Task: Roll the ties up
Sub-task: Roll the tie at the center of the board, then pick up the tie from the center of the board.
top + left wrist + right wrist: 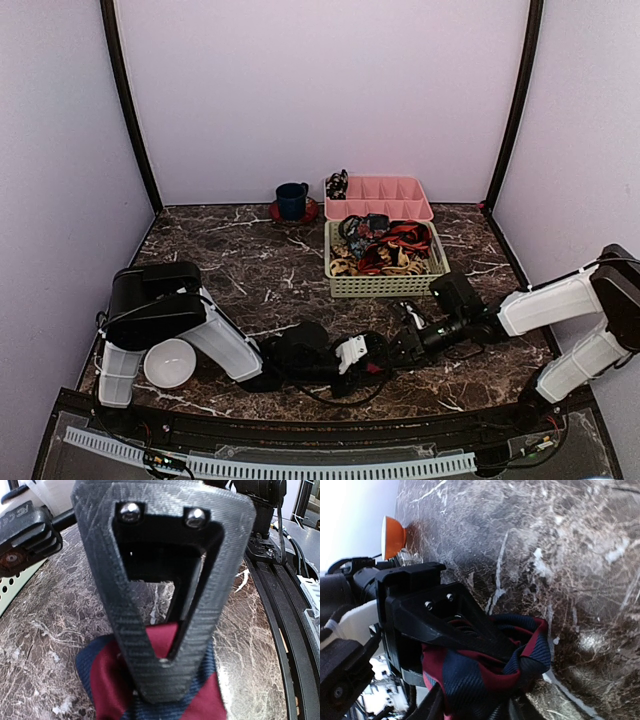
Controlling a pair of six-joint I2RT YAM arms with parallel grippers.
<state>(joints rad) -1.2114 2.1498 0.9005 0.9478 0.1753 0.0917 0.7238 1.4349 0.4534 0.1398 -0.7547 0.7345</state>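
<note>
Two arms meet over one navy-and-red striped fabric necktie (480, 675), which lies bunched on the near middle of the dark marble-patterned desk (250, 265), well in front of the pale green slatted basket (385, 287) holding the other ties (385, 250). The left end effector (165, 665) is clamped on the fabric, with folds spilling out on both sides of its tip. The right end effector (397, 349) reaches in from the opposite side with the cloth right at its tips; whether it has gripped cannot be told. The tie is folded on itself, so no long axis can be read. Both forearms lie low and nearly level along the desk's near edge, tips facing each other, the left arm judged the nearer.
</note>
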